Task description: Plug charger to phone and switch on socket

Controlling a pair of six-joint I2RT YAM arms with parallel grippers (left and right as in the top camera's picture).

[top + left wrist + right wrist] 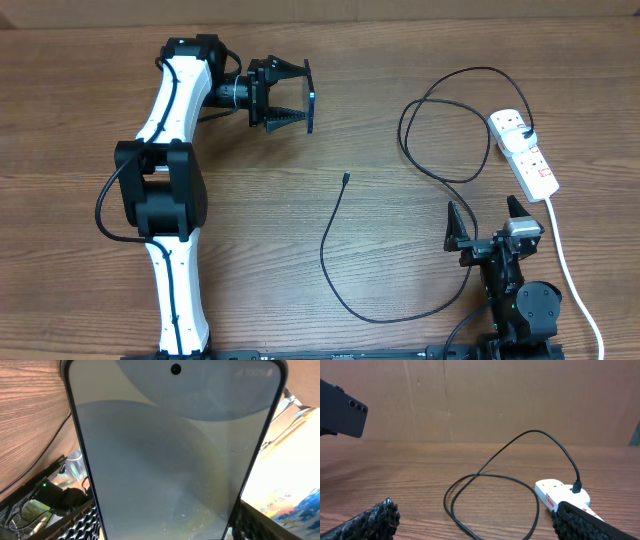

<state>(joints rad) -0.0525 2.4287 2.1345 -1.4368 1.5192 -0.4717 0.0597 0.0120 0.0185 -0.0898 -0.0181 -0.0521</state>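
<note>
On the table (400, 60): one charger (323, 250), one socket (525, 152); one phone (310, 97) seemingly raised.

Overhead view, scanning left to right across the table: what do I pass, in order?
left gripper holding the phone → charger tip → socket. The open right gripper overlaps the socket's span, so it is left out.

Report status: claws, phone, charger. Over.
Left claw shut on phone, in the air. Right claw open, empty. Charger tip lying free, other end in socket. Nothing in the way.
</note>
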